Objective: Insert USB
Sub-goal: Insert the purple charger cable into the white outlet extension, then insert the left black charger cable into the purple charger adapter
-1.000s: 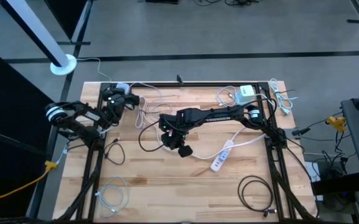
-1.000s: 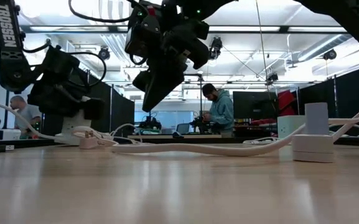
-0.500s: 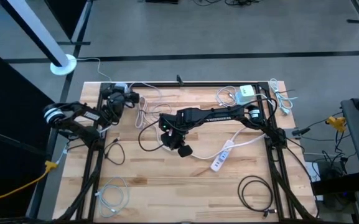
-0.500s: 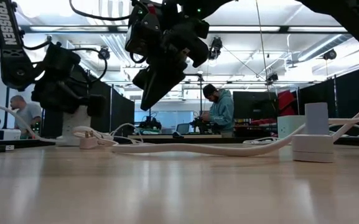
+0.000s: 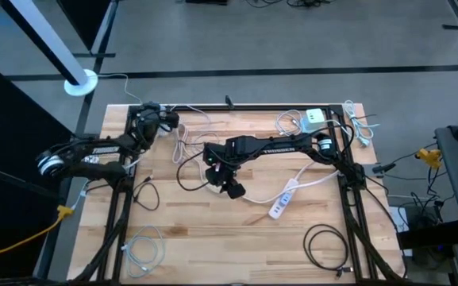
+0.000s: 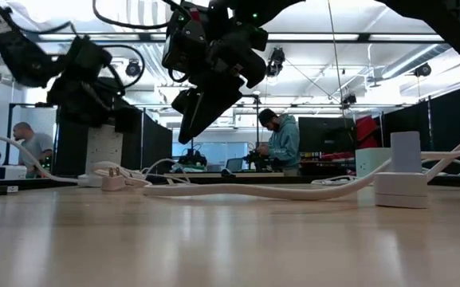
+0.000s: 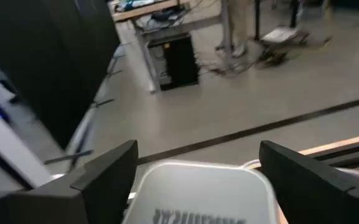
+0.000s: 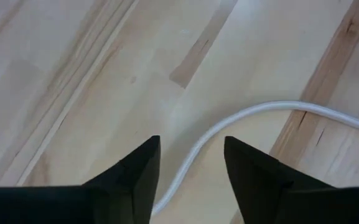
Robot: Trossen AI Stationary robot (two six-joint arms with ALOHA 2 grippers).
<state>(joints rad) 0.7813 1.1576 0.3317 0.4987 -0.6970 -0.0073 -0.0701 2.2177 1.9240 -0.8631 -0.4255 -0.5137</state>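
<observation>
A white charger block (image 7: 201, 193) stands on the table's far left corner (image 5: 155, 112). My left gripper (image 7: 198, 149) hovers over it, open, one finger to each side and clear of it; the low view shows the gripper (image 6: 94, 96) raised above the table. My right gripper (image 8: 191, 142) hangs open over the table's middle (image 5: 217, 181). A white cable (image 8: 254, 115) lies on the wood beneath it and runs on under the gap between its fingers. I cannot make out the USB plug itself.
A white power strip (image 5: 284, 202) lies right of centre, with its cord running to the right edge. A white charger (image 5: 314, 119) sits at the far right, a black cable coil (image 5: 324, 242) near right, a white coil (image 5: 143, 250) near left. People stand in the room behind.
My left gripper has risen off the white charger block at the far left corner and tipped more level, staying open. The block has stayed on the table. My right gripper has kept its place over the white cable while its fingers have spread apart.
</observation>
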